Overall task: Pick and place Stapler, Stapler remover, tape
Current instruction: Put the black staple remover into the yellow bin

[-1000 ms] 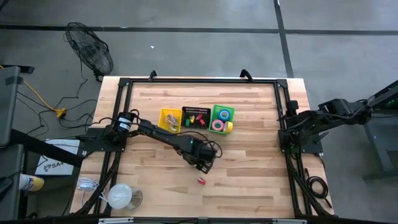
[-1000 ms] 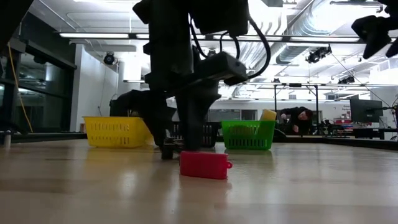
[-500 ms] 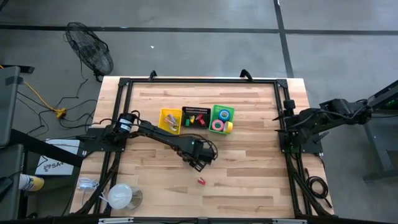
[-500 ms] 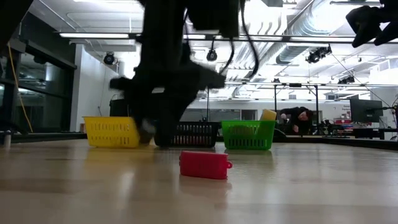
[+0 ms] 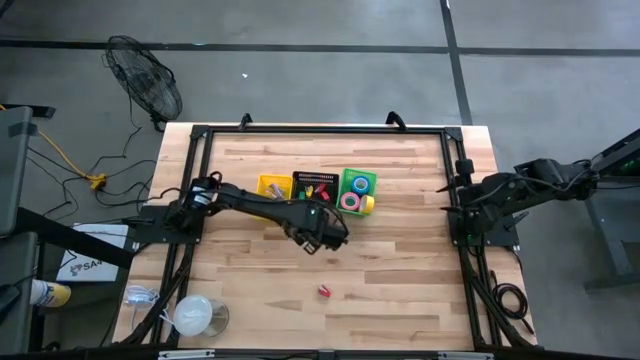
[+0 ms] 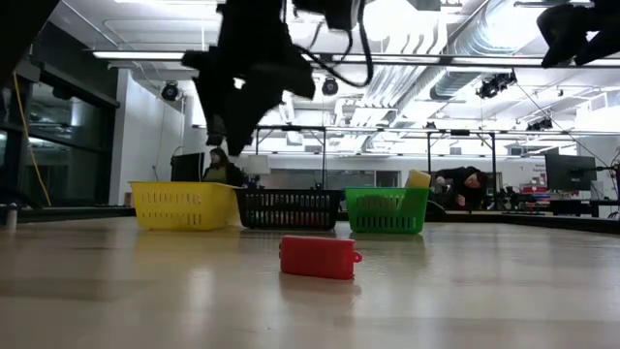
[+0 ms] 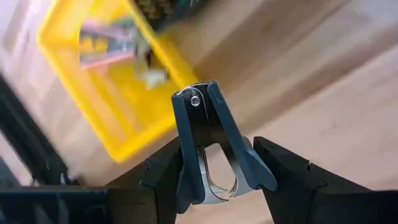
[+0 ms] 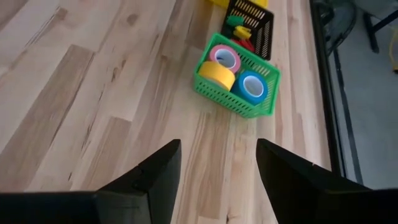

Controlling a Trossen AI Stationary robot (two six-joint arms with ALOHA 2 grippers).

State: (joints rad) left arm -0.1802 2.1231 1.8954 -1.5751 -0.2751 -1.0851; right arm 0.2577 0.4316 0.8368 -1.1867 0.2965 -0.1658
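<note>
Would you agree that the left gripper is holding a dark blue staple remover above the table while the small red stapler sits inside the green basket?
Not quite. The left gripper does hold the dark blue staple remover above the table, but the small red stapler lies on the bare wooden table, in front of the green basket. The low view shows this.
</note>
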